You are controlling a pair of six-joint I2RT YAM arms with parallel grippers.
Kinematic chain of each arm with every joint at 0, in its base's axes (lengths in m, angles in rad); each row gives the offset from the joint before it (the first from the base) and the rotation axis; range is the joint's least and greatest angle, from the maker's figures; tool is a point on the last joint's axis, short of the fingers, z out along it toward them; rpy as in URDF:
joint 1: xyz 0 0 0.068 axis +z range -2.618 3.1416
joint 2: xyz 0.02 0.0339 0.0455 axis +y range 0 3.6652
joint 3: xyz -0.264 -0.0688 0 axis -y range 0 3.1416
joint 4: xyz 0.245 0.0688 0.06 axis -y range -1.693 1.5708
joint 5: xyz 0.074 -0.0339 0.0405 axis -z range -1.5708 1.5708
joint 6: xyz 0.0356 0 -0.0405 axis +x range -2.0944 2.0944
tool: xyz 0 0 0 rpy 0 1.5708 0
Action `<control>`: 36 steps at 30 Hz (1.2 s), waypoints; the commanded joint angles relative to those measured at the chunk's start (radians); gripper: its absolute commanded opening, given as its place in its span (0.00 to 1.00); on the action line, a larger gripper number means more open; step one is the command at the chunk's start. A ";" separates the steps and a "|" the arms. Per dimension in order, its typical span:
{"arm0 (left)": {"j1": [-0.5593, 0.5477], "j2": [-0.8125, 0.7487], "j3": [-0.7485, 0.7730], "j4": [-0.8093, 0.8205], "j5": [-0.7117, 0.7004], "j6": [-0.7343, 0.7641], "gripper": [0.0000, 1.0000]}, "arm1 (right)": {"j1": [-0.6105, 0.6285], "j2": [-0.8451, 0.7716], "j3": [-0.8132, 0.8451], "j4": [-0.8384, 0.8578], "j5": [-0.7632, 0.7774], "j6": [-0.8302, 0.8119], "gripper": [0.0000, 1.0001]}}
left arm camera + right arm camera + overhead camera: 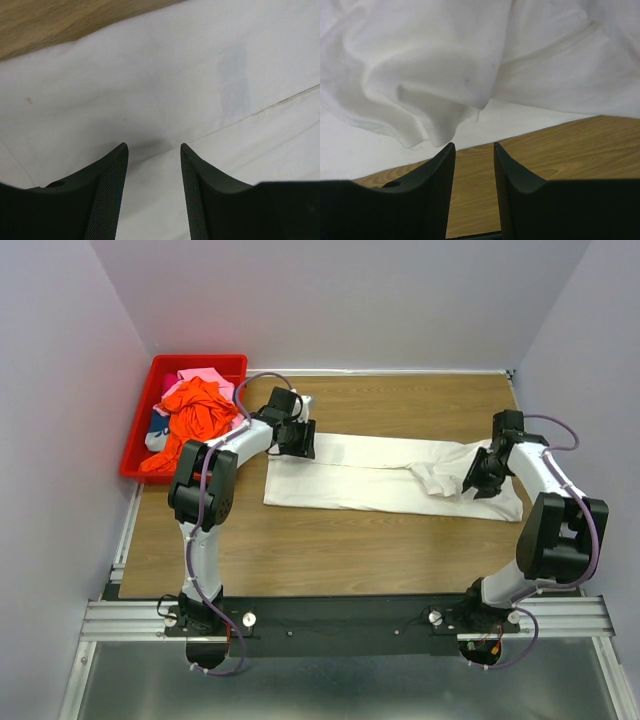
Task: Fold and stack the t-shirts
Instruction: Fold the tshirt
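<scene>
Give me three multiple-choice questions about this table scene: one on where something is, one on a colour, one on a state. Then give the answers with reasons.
1. Where does the white t-shirt lie?
A. Draped over the back wall.
B. Spread on the wooden table.
C. On the floor.

2. What colour is the top shirt in the red bin?
A. Green.
B. Black.
C. Orange-red.

3. How is the right pincer?
A. Open, holding nothing.
B. Shut on a blue shirt.
C. Out of view.

Answers:
1 B, it lies flat across the wood.
2 C, orange-red cloth tops the pile.
3 A, bare wood shows through its gap in the right wrist view.
</scene>
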State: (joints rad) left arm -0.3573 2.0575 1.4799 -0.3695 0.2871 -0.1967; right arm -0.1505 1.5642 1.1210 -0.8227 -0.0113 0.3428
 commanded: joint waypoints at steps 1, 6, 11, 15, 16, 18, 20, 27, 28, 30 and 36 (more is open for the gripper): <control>-0.012 -0.013 0.019 -0.022 -0.005 0.017 0.54 | -0.003 0.005 -0.075 0.059 0.033 0.047 0.42; -0.012 -0.020 -0.001 -0.009 0.000 0.016 0.54 | -0.003 0.020 -0.105 0.112 0.028 0.050 0.39; -0.014 -0.033 -0.016 -0.003 0.000 0.014 0.54 | -0.004 0.057 -0.104 0.167 0.027 0.045 0.36; -0.014 -0.037 -0.021 -0.002 0.000 0.014 0.54 | -0.003 0.100 -0.099 0.192 0.017 0.044 0.33; -0.014 -0.039 -0.021 -0.002 0.000 0.014 0.54 | -0.003 0.109 -0.096 0.194 0.017 0.044 0.33; -0.014 -0.045 -0.024 -0.003 -0.003 0.013 0.54 | -0.004 0.115 -0.104 0.203 0.017 0.041 0.33; -0.014 -0.048 -0.030 0.000 -0.008 0.010 0.54 | -0.004 0.115 -0.109 0.215 0.017 0.039 0.32; -0.014 -0.048 -0.046 0.004 -0.006 0.002 0.54 | -0.003 0.140 -0.133 0.232 -0.015 0.036 0.25; -0.014 -0.048 -0.049 0.004 -0.005 0.003 0.54 | -0.003 0.140 -0.136 0.234 -0.013 0.036 0.25; -0.014 -0.048 -0.049 0.004 -0.006 0.003 0.54 | -0.003 0.138 -0.145 0.237 -0.015 0.036 0.23; -0.014 -0.042 -0.046 0.009 0.000 -0.001 0.54 | -0.004 0.131 -0.162 0.237 -0.006 0.044 0.10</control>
State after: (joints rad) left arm -0.3668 2.0491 1.4448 -0.3630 0.2874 -0.1921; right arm -0.1505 1.6867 0.9958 -0.5892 -0.0265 0.3813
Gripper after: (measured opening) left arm 0.543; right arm 0.113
